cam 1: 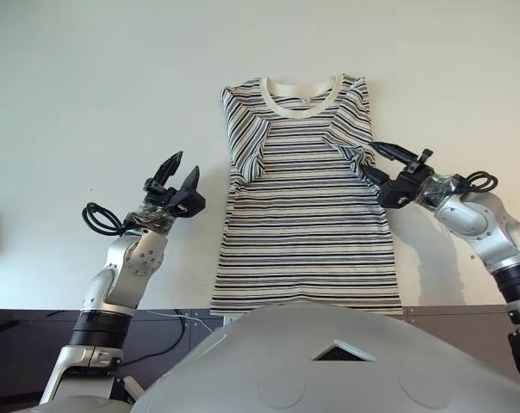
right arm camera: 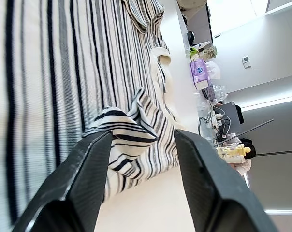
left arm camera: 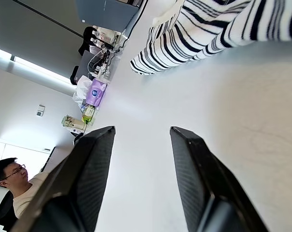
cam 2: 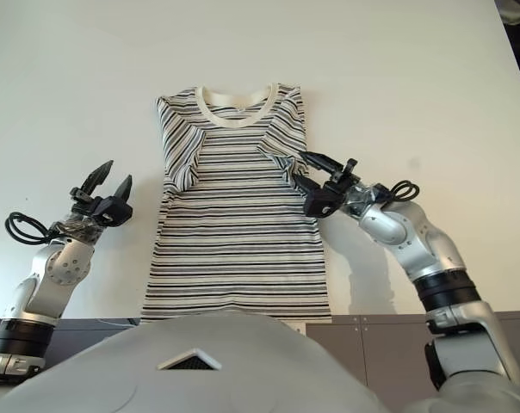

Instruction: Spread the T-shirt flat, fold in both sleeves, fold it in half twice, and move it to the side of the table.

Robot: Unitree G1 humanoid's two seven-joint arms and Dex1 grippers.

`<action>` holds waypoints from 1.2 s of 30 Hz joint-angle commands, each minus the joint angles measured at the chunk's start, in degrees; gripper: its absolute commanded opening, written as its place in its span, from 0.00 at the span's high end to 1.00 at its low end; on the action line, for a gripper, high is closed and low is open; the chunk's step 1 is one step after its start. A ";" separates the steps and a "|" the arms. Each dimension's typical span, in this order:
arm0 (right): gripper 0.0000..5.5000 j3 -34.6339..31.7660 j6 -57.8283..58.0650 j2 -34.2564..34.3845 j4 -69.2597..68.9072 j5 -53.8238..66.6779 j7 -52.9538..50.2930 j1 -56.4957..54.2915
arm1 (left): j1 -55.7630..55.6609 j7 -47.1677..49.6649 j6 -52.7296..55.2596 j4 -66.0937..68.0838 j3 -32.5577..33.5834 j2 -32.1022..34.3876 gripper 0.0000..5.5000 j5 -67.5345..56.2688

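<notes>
Shirt lies flat on the table, sleeves folded in; left gripper and right gripper both gape empty, but the right one sits at a folded sleeve and might drag it open

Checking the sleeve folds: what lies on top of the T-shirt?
Both sleeves lie folded inward over the T-shirt's chest. The fabric beneath them is covered, as is the table underneath.

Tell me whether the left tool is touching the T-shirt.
No: the left tool stands open over bare table, apart from the T-shirt.
</notes>
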 commanded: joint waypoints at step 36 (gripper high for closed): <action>0.57 -11.59 -29.69 -26.88 -9.30 1.19 13.32 33.20 | 26.77 -27.57 -28.01 -12.16 -3.59 29.80 0.30 -5.09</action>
